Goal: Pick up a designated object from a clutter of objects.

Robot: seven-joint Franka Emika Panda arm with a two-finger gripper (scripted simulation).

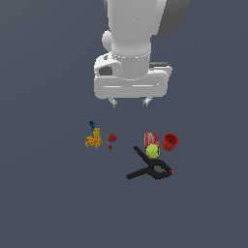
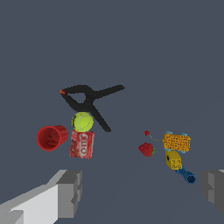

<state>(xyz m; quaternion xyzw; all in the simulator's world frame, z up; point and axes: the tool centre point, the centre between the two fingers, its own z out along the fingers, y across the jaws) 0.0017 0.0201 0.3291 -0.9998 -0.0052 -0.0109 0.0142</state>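
The gripper point(image 1: 130, 102) hangs well above the floor with its jaws wide apart and nothing in them. The blue piece point(image 1: 91, 125) sits off toward the exterior view's left, at the end of the little cluster, touching the yellow block point(image 1: 97, 131). In the wrist view it's a narrow thing lying on a slant, right by one finger point(image 2: 213, 187), so I'd guess the arm has to shift over and drop down.
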